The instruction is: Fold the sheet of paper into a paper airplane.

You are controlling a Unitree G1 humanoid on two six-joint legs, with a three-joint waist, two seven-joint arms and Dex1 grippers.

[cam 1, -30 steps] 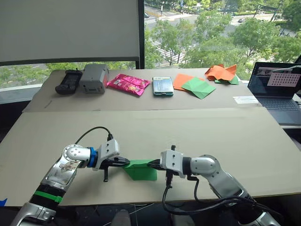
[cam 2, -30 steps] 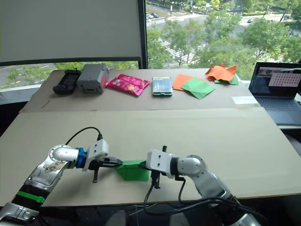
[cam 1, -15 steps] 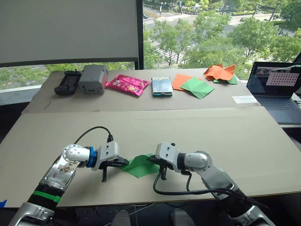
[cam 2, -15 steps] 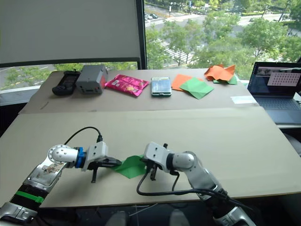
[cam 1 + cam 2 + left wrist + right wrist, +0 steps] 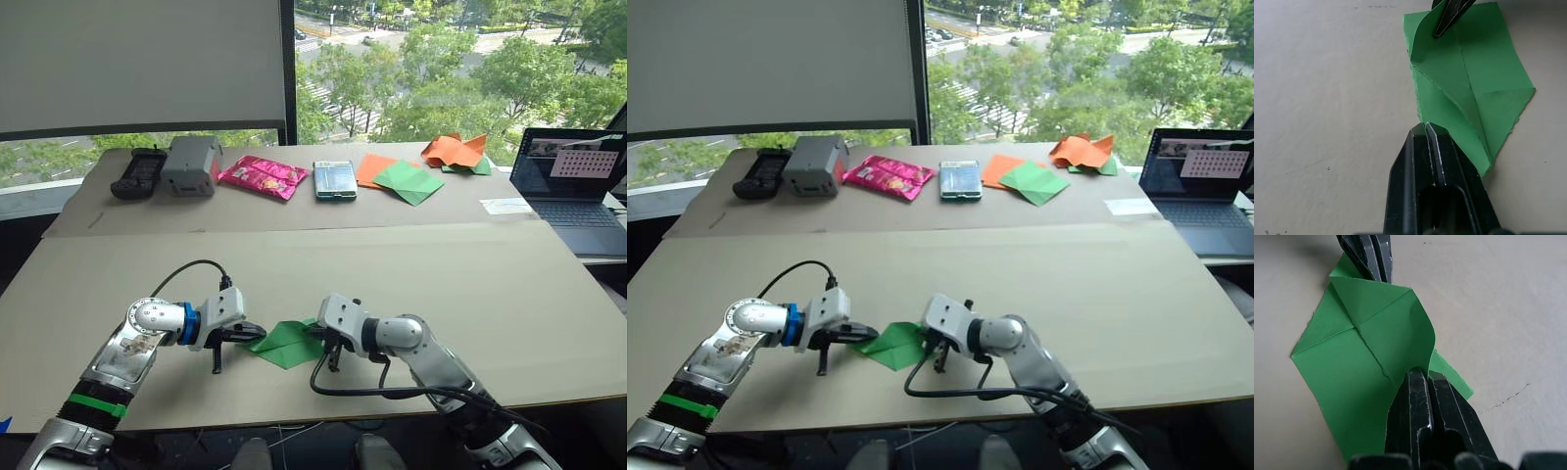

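Beige tabletop (image 5: 470, 284) spreads wide and bare around my work, with open room ahead and to both sides, while the near edge runs just below my arms. Along the far side, well apart from me, lie a grey box (image 5: 191, 164), a pink packet (image 5: 265, 176), a small flat case, a duller green square over an orange sheet (image 5: 402, 178), a crumpled paper heap (image 5: 456, 152) and a laptop (image 5: 578, 186) at the right. From the head views, the sheet of paper (image 5: 286, 343) lies between my two grippers near the front edge, its long axis running roughly left to right, one pointed corner toward my left gripper (image 5: 253, 335) and the other end at my right gripper (image 5: 323, 339). Through my left wrist view, my fingers (image 5: 1422, 161) are closed together, lying over the edge by the near corner of the paper, whose centre crease runs away toward the other gripper's tips. Through my right wrist view, my fingers (image 5: 1418, 401) are pressed shut on a curled-up flap of the paper, lifted off the layer beneath; a folded triangular corner points toward the left gripper beyond.
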